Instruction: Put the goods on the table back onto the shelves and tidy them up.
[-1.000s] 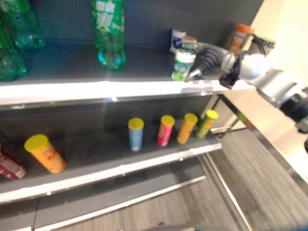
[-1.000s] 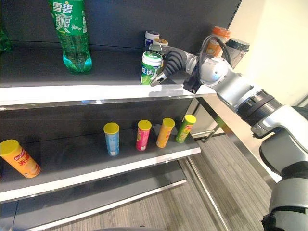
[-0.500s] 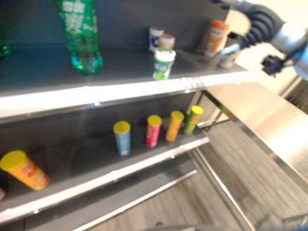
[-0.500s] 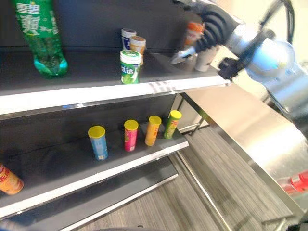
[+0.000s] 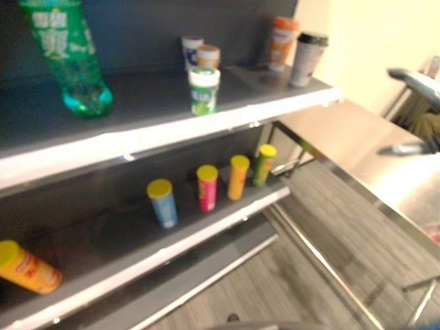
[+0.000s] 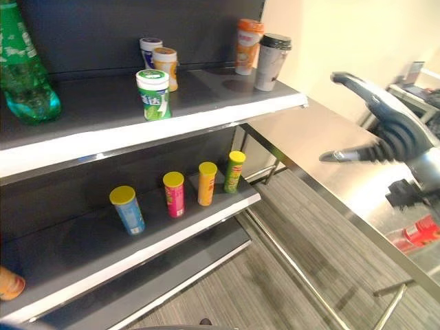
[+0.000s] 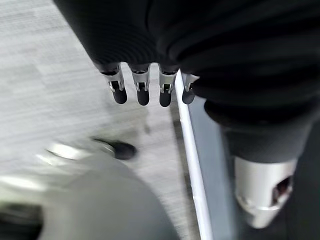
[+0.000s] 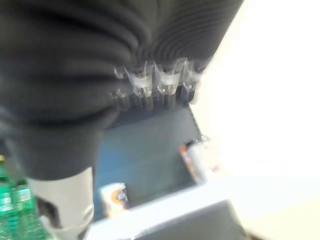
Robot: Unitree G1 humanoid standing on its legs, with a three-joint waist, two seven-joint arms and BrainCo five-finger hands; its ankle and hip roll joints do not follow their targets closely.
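— What's changed?
— The right hand (image 6: 385, 134) has left the top shelf (image 6: 206, 124) and now hangs over the counter (image 6: 330, 172) on the right, fingers straight, holding nothing. The green-labelled jar (image 6: 152, 94) it was beside stands near the shelf's front edge.
— So that one's shelved?
— It looks so — upright, clear of the hand. A red item (image 6: 416, 234) lies on the counter at the near right; I'd guess that comes next.
— The left hand (image 7: 150, 85)?
— Hanging over the floor, fingers relaxed, empty.
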